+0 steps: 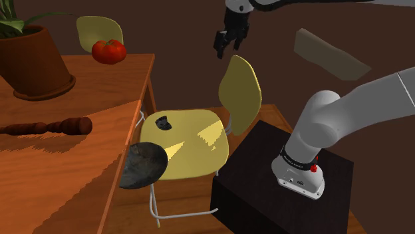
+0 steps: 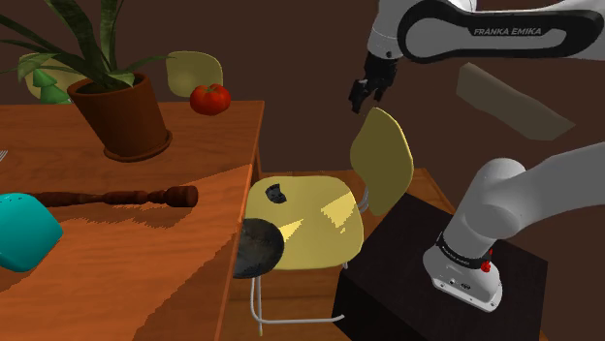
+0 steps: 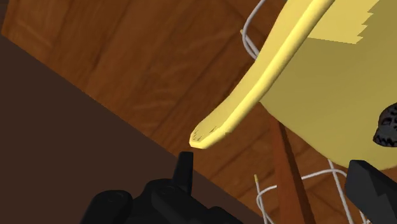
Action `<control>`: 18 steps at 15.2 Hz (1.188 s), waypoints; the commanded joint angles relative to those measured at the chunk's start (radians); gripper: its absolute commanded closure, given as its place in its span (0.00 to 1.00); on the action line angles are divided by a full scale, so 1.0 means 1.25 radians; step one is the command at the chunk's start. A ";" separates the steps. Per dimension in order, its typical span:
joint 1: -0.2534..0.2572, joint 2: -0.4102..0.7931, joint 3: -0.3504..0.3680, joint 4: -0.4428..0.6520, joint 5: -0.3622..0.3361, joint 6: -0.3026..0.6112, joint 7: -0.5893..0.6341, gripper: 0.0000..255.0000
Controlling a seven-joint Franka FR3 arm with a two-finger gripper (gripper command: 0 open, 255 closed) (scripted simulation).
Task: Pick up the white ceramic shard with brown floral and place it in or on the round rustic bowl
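Nothing is accomplished yet. A white robot arm (image 1: 332,113) holds its black jaws apart and empty, high above a yellow moulded chair (image 1: 193,143). A round, dark, rough bowl (image 1: 141,165) sits at the seat's edge. The small dark shard (image 1: 162,122) lies on the seat nearby, untouched.

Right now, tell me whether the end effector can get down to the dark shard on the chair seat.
Probably yes. The shard lies uncovered on the yellow seat; the open end effector hangs above the backrest, so it must descend in front of that.
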 commanded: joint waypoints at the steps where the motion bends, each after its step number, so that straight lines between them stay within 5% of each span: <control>1: 0.032 0.067 0.007 -0.039 0.086 0.055 0.046 0.00; 3: 0.082 0.102 -0.005 -0.048 0.068 0.097 0.100 0.00; 4: 0.057 0.023 -0.002 -0.016 -0.111 0.062 0.067 1.00; 5: 0.061 0.024 -0.005 -0.016 -0.113 0.061 0.069 0.00; 9: 0.093 0.093 -0.005 -0.036 -0.098 0.131 0.116 0.00; 16: 0.259 0.238 -0.104 -0.037 -0.122 0.244 0.226 0.00; 18: 0.274 0.284 -0.106 -0.032 -0.109 0.281 0.238 0.00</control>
